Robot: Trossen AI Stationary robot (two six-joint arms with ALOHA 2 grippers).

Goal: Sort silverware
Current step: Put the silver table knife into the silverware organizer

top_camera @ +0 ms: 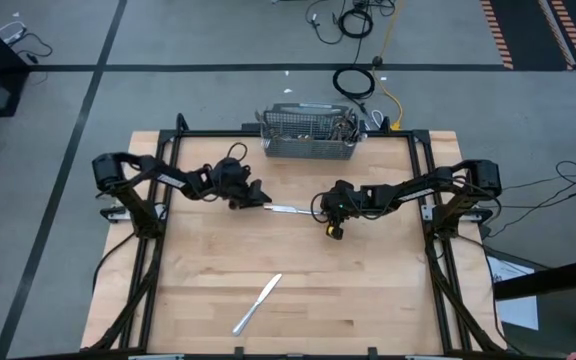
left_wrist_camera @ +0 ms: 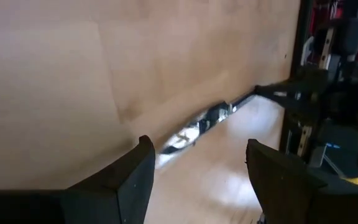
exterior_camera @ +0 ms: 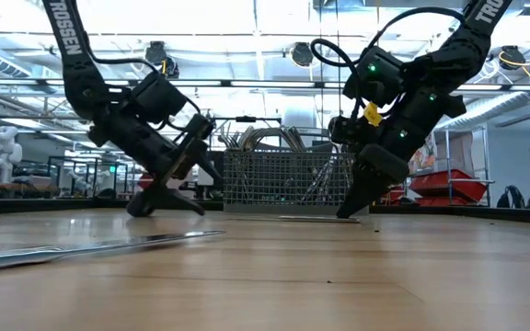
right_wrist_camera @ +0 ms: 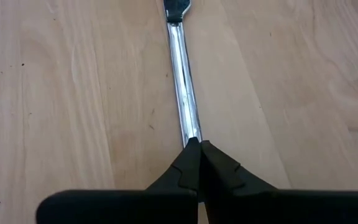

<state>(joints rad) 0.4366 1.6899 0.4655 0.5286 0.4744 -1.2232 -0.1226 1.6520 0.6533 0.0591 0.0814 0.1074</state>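
Pinching only the handle tip of the table knife [right_wrist_camera: 183,93] in my right hand [right_wrist_camera: 198,144], I'm risking it twisting loose; my left hand [left_wrist_camera: 197,163] is gaping, empty.

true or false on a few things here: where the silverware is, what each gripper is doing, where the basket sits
1. The right gripper is shut on the handle of a utensil lying on the table. True.
2. The left gripper is clamped on that utensil. False: it is open.
3. A knife lies alone near the table's front edge. True.
4. The wire basket sits at the table's front edge. False: it is at the far edge.
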